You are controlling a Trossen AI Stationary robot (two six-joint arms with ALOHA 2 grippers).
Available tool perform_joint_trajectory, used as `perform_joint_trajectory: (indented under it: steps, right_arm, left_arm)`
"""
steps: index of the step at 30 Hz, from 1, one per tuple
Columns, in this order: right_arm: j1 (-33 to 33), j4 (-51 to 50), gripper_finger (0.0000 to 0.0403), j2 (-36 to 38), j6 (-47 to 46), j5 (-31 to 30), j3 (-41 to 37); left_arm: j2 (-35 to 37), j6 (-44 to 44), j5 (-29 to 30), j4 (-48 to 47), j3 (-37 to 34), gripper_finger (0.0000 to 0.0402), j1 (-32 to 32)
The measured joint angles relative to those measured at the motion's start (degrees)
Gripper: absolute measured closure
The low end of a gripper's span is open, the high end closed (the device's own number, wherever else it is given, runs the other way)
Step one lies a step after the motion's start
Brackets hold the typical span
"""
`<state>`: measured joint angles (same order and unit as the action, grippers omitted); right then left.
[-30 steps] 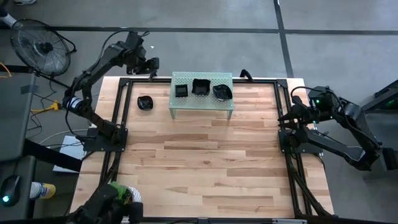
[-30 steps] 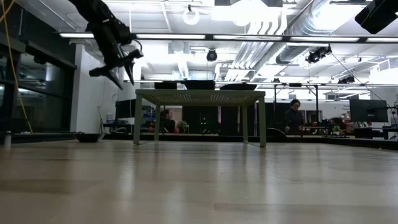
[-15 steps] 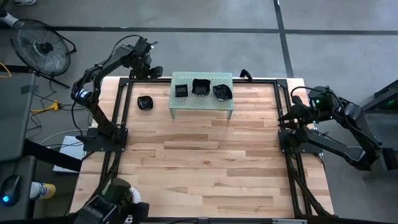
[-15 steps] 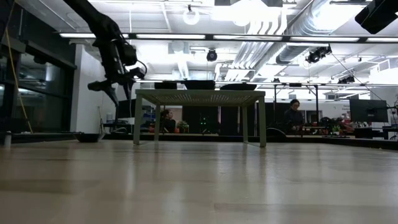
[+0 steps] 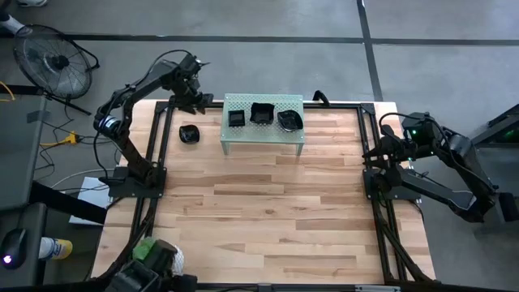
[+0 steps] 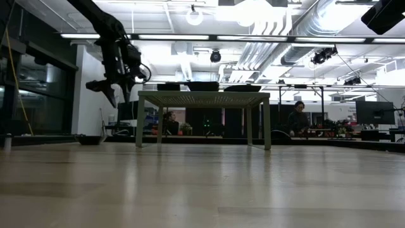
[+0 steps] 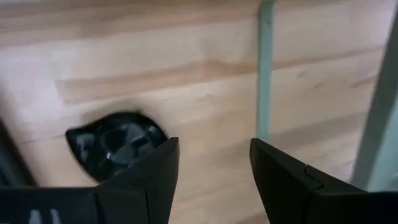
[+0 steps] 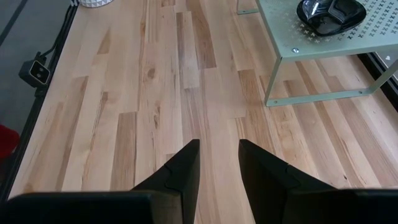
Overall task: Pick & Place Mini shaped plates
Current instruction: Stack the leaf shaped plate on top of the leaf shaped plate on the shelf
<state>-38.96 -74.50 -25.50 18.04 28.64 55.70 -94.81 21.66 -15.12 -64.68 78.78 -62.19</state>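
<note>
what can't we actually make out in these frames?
- Low view: plates on the shelf show only as dark rims, shapes unreadable edge-on.
- Left wrist view: plate on the table is blurred and part hidden by the left gripper finger.
- Right wrist view: shelf plate cut by the top edge.

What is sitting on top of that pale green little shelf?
Three small black plates sit in a row on the perforated shelf: square-ish ones at left and middle, a rounder one at right. The table under the shelf top is hidden from above.
</note>
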Motion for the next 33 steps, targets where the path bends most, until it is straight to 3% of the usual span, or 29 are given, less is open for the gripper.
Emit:
perform_joint_trajectory:
  steps: [8, 16, 25, 33]
  right_arm:
    - [-0.01, 0.01, 0.0297, 0.0, 0.0, 0.0, 0.0]
    - [-0.02, 0.02, 0.0297, 0.0, 0.02, 0.0, -0.02]
    - [-0.02, 0.02, 0.0297, 0.0, 0.02, 0.0, 0.0]
    - [0.0, 0.02, 0.0297, 0.0, 0.0, 0.0, 0.0]
  left_arm:
    - [-0.01, -4.29, 8.35, -8.09, -0.17, 0.0209, 7.36]
    - [2.29, -7.28, 12.73, -7.81, -7.96, 0.0209, 14.05]
    - [14.43, -4.59, 10.0, 5.27, -24.04, 0.0209, 15.82]
    - [22.9, -10.03, 11.87, 11.85, -33.74, 0.0209, 16.59]
